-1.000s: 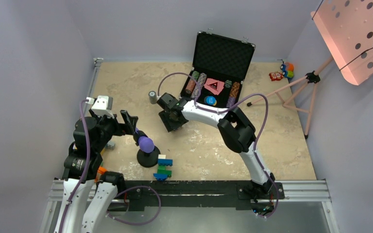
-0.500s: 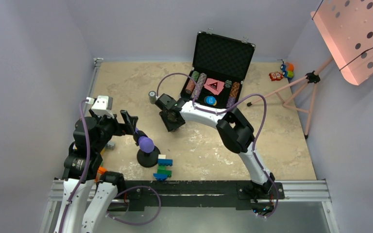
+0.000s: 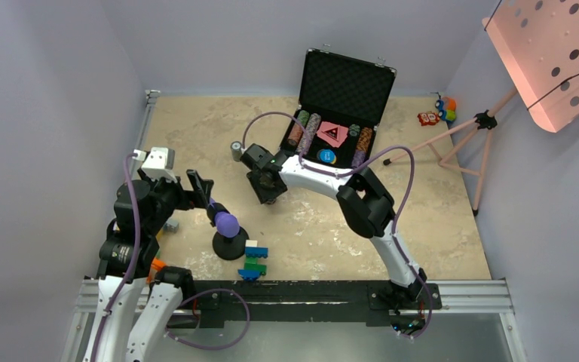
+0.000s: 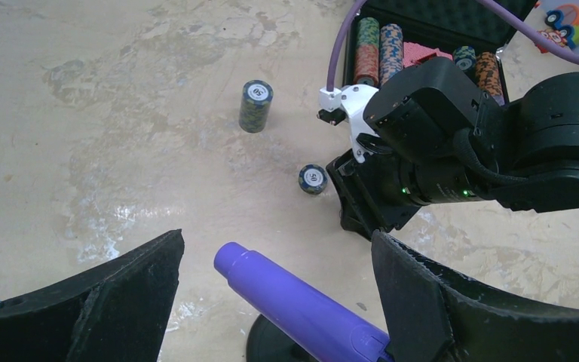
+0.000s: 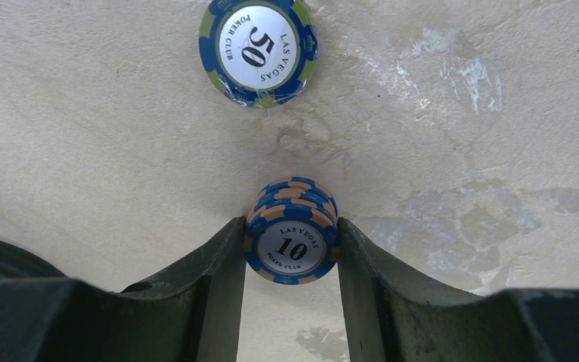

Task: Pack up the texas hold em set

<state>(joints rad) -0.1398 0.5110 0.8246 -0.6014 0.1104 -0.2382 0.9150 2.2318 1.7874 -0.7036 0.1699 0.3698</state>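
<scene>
The right jaws are pressed against both sides of a short blue-and-orange chip stack marked 10. It appears to rest on the bench; whether it is lifted at all cannot be told. At 12 o'clock from it, a little apart, a blue-and-green stack marked 50 is seen, seemingly wrapped in film.

Farther out, in the top view, a taller chip stack stands at 11 o'clock from the right jaws. The open black case is set at 1 o'clock, lid upright, with chip rows and pink cards bedded in its foam. At 9 o'clock the left jaws are spread wide, around but not touching a purple-tipped object.

The step in hand is judged to be carrying the chip stack marked 10 to the case. Loose chips could be shed if only the upper ones are pinched. The stack marked 50 could be nudged away on lift-off. The case could be caught by the purple cable on approach.
</scene>
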